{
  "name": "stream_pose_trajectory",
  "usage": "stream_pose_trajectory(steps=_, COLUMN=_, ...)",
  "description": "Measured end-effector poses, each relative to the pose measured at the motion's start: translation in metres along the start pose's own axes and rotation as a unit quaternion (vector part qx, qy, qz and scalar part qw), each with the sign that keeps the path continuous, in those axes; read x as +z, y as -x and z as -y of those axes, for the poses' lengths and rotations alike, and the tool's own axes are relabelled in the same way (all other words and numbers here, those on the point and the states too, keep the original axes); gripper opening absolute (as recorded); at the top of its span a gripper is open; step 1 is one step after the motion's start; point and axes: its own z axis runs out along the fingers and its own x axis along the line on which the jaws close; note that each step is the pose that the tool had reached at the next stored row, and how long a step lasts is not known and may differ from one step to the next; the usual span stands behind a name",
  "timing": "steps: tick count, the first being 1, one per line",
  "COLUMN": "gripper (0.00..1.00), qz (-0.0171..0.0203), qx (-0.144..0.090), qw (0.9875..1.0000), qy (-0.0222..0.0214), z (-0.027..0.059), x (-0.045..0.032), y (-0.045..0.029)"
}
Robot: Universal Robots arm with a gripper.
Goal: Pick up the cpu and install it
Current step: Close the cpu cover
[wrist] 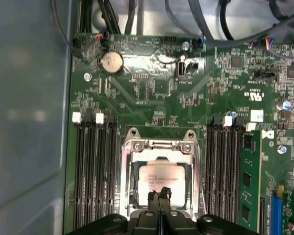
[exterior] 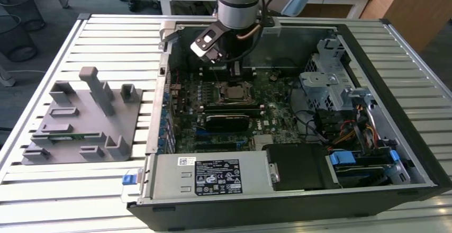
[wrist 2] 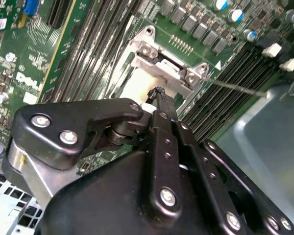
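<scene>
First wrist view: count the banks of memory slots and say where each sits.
2. One bank lies beside the socket holding the cpu, the other bank on its opposite side; the gripper covers some slot ends.

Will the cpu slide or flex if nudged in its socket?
The cpu looks flat and rigid, so probably no flex. Its smooth metal top likely lets the gripper slip. Seated inside the socket frame, it probably won't slide far.
</scene>
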Motion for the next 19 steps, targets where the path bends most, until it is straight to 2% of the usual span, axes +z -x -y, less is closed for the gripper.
stream_pose_trajectory(steps=9, gripper=0.11, qz=-0.0001, qx=-0.005, qw=1.0, qy=0.0001, z=0.01, x=0.0078, y=-0.0004)
stream_pose_trajectory(steps=19, gripper=0.11, qz=-0.0001, qx=-0.005, qw=1.0, qy=-0.0004, z=0.0126, x=0.0184, y=-0.0007)
